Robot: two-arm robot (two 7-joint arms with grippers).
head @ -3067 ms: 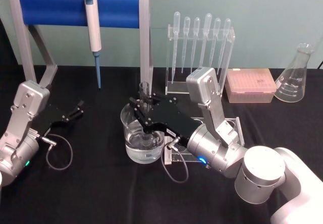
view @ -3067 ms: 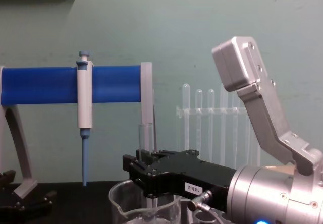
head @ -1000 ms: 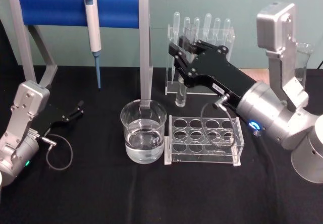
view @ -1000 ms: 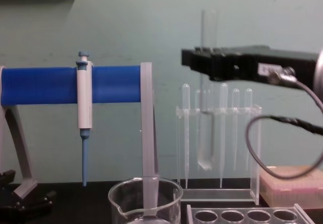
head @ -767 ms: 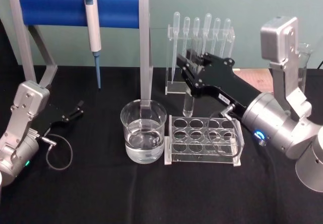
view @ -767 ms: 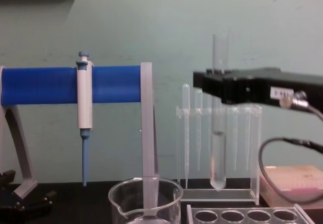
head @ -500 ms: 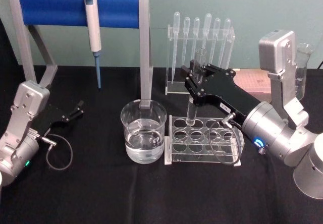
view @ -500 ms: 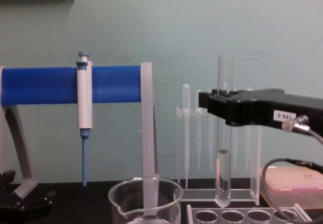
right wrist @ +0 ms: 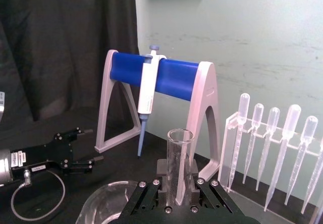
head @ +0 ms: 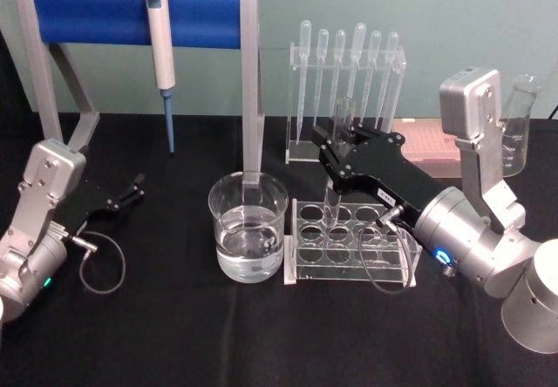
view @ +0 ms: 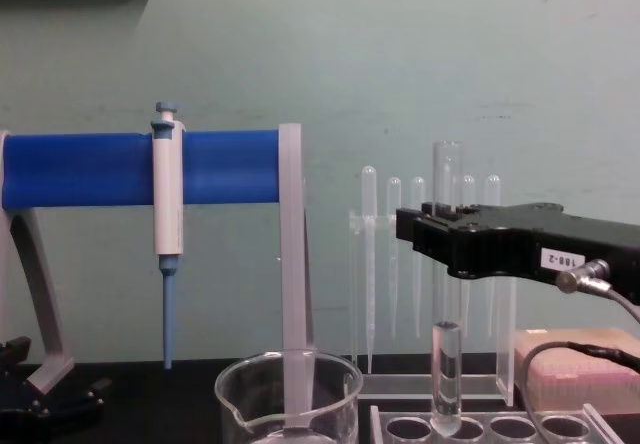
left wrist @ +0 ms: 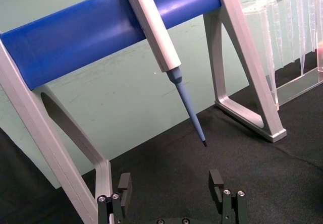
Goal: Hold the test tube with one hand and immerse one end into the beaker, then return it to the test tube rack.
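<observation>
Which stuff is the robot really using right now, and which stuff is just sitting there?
In use:
- clear glass test tube
- black right gripper, holding it
- clear rack with round holes

Just sitting:
- wide glass beaker of water
- blue-tipped white pipette on its blue stand
- thin plastic droppers
- pink tip box
- glass flask
- left gripper, parked

right gripper (head: 337, 145) reaches in from the right side, black flat body level, silver cylindrical wrist and grey arm trailing back behind it toward the lower right. its fingers (right wrist: 164, 169) are clamped from both sides on the test tube (view: 446, 294), which stands upright between them, open rim above the fingertips and round bottom well below. left gripper (head: 133, 187) is parked low at the left, fingers (left wrist: 216, 180) spread apart, nothing between them.
</observation>
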